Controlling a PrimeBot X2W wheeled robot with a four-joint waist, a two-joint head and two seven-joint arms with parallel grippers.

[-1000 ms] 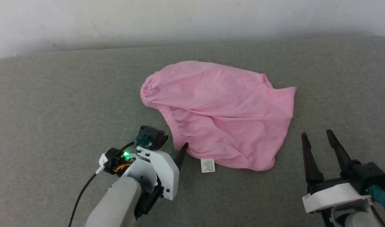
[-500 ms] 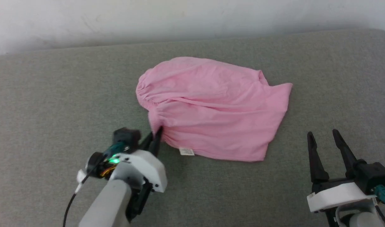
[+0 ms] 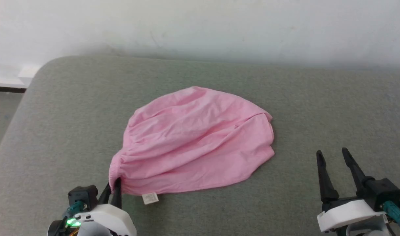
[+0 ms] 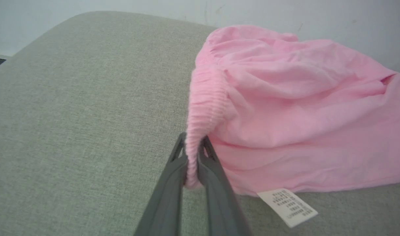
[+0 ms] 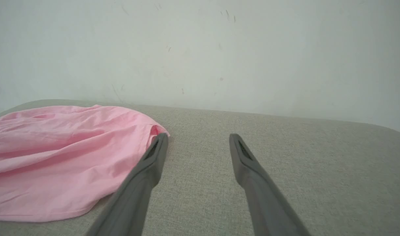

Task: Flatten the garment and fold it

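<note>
Since 1 second ago, your left gripper (image 3: 113,183) has pinched shut at near left on the gathered waistband of the garment (image 3: 196,144), which lies crumpled on the cushion (image 3: 55,108). Your right gripper (image 3: 331,151) hovers spread, near right.

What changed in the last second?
The left gripper shut on the garment at its gathered waistband and pulled that corner out toward the robot's left, dragging the garment that way. The head camera also shifted. The right gripper stayed open, off the garment; the label still lies at the near hem.
</note>
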